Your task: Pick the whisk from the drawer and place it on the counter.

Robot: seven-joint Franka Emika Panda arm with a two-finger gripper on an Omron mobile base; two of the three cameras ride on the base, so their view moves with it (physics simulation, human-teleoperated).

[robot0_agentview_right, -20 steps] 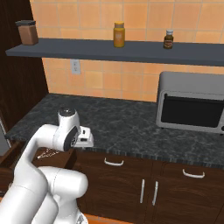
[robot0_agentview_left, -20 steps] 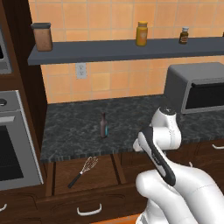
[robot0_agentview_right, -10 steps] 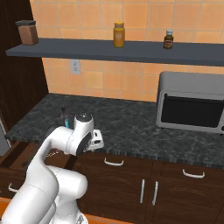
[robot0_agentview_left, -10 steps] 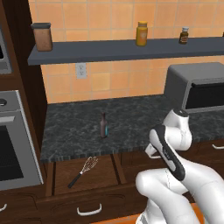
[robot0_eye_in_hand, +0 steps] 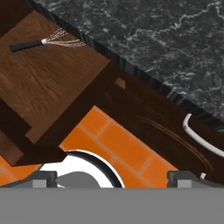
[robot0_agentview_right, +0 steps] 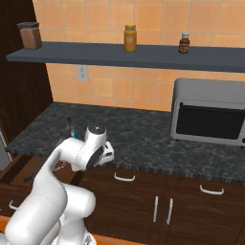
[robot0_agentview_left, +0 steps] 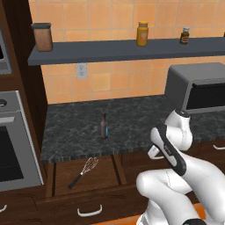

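Wood-bottomed drawer (robot0_agentview_left: 101, 178) stands open with the whisk (robot0_agentview_left: 83, 172) lying flat inside, untouched, while the gripper (robot0_agentview_right: 108, 154), fully open and empty, has swung right along the counter (robot0_agentview_left: 132, 123) edge within 1 second, so the pick remains pending.

The arm (robot0_agentview_left: 176, 184) is showing smooth, glossy white shells, rounded and bulbous at each link. A dark grey-black band is running along the joint seam of the forearm, curving between the white casings. A round dark cap is sitting on top of the wrist joint (robot0_agentview_right: 97, 129). Pale grey shading is marking the undersides.
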